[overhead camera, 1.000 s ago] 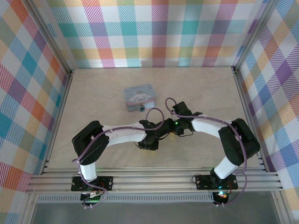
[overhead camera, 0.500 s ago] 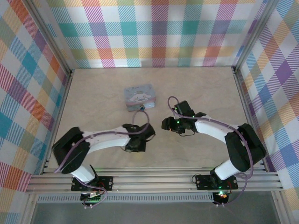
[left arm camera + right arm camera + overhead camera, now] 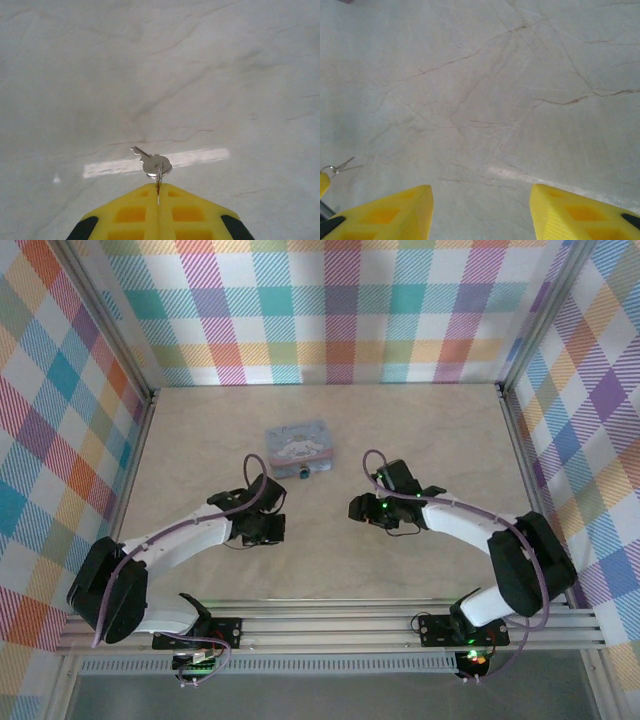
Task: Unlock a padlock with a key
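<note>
key pinched in the left jaws, padlock up by the tin

left gripper (image 3: 158,190) has its jaws clenched on the key (image 3: 152,163). it pokes out just past the tips, low centre of the left wrist view, blade aimed upper left over the pale surface (image 3: 150,60). right gripper (image 3: 480,189) jaws are spread wide over bare surface, and the key shows at the far lower left there. from above, the padlock (image 3: 304,474) lies just below the tin box (image 3: 297,445), upper centre, apart from both grippers.
</note>
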You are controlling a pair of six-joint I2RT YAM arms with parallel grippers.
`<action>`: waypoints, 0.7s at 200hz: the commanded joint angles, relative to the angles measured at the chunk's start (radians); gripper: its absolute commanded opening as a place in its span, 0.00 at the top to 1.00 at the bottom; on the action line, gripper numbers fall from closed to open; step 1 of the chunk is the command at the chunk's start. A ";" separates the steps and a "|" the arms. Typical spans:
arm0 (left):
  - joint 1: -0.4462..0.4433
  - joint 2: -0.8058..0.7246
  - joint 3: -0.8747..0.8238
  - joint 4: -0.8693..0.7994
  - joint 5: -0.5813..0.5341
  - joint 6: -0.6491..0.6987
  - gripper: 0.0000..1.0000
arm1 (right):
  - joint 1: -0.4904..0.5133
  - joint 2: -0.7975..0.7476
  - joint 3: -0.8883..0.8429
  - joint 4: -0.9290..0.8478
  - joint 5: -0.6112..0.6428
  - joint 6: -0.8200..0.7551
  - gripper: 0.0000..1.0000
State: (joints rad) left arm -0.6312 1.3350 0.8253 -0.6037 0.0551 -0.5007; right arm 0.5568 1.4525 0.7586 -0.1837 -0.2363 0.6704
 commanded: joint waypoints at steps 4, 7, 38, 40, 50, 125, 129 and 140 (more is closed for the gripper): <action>0.010 -0.034 0.053 0.100 0.166 0.099 1.00 | -0.041 -0.077 -0.075 0.160 -0.113 0.035 0.47; 0.008 -0.032 0.058 0.118 0.187 0.101 1.00 | -0.050 -0.082 -0.090 0.186 -0.135 0.044 0.47; 0.008 0.012 0.155 0.200 0.362 0.111 1.00 | -0.101 -0.129 -0.152 0.384 -0.305 0.071 0.51; 0.008 0.016 0.164 0.200 0.368 0.113 1.00 | -0.101 -0.134 -0.152 0.388 -0.310 0.064 0.51; 0.009 0.029 0.202 0.193 0.402 0.122 1.00 | -0.102 -0.163 -0.155 0.399 -0.336 0.039 0.51; 0.008 0.076 0.420 0.022 0.436 0.107 1.00 | 0.032 -0.405 -0.252 0.491 -0.175 -0.365 0.60; 0.008 0.076 0.424 0.019 0.438 0.101 1.00 | 0.039 -0.409 -0.258 0.502 -0.155 -0.388 0.60; 0.008 0.076 0.437 0.011 0.442 0.083 1.00 | 0.055 -0.402 -0.261 0.520 -0.127 -0.431 0.60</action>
State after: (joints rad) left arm -0.6312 1.3975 1.2209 -0.5182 0.4751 -0.3847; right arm 0.5686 1.0569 0.5297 0.2409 -0.4480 0.4393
